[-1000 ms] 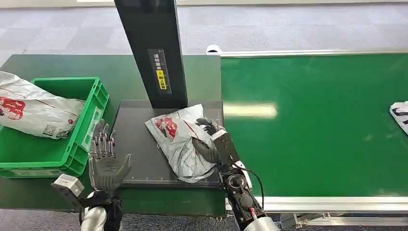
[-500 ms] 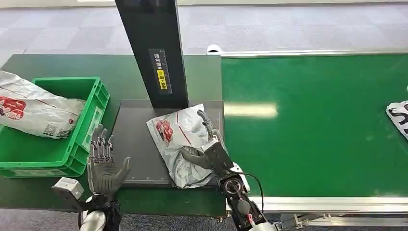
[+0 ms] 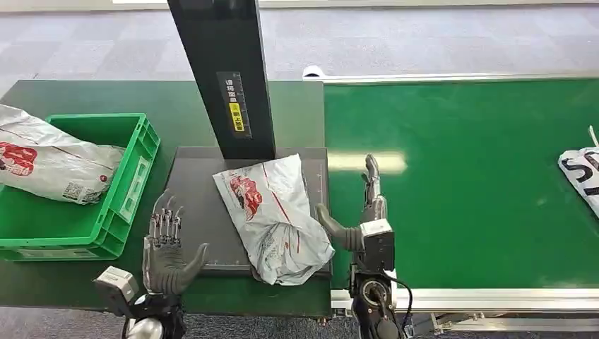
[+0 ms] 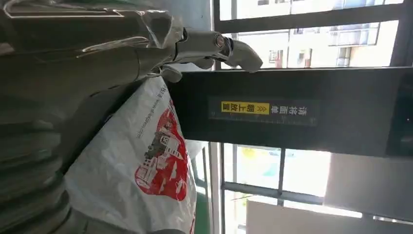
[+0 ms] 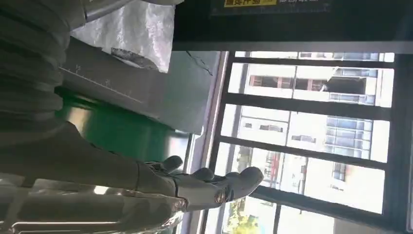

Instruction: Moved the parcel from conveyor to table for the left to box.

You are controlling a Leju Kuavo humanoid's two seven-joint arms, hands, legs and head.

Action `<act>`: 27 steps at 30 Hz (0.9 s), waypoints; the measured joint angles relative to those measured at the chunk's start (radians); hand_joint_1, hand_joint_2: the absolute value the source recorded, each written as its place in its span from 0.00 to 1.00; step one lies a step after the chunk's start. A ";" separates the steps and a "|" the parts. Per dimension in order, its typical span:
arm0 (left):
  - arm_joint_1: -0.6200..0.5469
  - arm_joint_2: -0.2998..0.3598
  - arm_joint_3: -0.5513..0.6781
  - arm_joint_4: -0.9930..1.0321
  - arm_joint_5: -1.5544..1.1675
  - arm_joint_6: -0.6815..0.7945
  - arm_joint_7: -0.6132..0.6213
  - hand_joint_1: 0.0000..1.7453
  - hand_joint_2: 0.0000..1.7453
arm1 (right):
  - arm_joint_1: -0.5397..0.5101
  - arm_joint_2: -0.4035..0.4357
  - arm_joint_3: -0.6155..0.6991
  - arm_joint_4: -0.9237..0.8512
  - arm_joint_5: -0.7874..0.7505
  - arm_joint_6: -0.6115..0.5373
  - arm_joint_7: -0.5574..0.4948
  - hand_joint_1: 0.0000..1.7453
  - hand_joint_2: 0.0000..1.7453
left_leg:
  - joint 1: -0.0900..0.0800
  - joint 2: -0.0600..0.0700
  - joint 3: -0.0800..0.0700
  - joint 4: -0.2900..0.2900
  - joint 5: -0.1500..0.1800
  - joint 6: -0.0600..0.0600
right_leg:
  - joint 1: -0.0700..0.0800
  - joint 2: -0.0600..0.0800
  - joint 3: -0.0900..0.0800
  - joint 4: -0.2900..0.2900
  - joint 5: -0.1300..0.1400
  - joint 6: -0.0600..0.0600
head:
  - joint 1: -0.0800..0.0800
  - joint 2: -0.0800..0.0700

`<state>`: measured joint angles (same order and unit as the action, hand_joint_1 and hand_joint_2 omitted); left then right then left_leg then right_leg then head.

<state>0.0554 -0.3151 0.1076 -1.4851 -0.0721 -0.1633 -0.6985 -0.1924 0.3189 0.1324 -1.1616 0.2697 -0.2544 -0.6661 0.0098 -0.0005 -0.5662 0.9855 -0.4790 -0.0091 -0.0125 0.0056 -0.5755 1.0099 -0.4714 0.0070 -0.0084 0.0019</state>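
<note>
- The parcel [image 3: 274, 215] lies on the dark table [image 3: 194, 205].
- Right robot hand [image 3: 360, 219]: released, just beside the parcel.
- Left robot hand [image 3: 166, 247]: released, fingers spread.

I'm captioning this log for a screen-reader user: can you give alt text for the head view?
A white and red parcel lies on a dark platform beside a green conveyor, with the right hand open next to it. The left hand hovers open near a green crate holding another parcel; a third parcel sits on the conveyor's far end.
</note>
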 measured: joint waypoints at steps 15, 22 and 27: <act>-0.258 0.007 -0.156 0.544 -0.351 0.124 0.000 0.00 1.00 | 0.012 0.004 -0.075 -0.071 -0.101 0.001 -0.025 0.00 1.00 | 0.000 -0.005 0.001 0.001 0.001 0.001 | -0.001 -0.002 0.002 0.000 0.001 0.001 | 0.000 0.000; -0.393 0.015 -0.210 0.770 -0.423 0.220 0.000 0.00 1.00 | 0.018 0.003 -0.125 -0.122 -0.132 -0.001 -0.029 0.00 1.00 | 0.000 -0.005 0.001 0.001 0.001 0.001 | -0.001 -0.003 0.003 0.000 0.000 0.000 | 0.000 0.000; -0.424 0.015 -0.215 0.821 -0.429 0.220 -0.003 0.00 1.00 | 0.019 0.003 -0.136 -0.133 -0.132 -0.001 -0.029 0.00 1.00 | 0.000 -0.005 0.003 0.001 0.001 0.001 | -0.001 -0.003 0.006 0.000 0.000 0.001 | 0.000 0.000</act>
<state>-0.3690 -0.2998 -0.1076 -0.6637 -0.5009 0.0568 -0.7015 -0.1734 0.3220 -0.0034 -1.2947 0.1373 -0.2552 -0.6954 0.0094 -0.0054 -0.5627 0.9862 -0.4782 -0.0084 -0.0132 0.0022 -0.5694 1.0097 -0.4710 0.0075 -0.0080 0.0023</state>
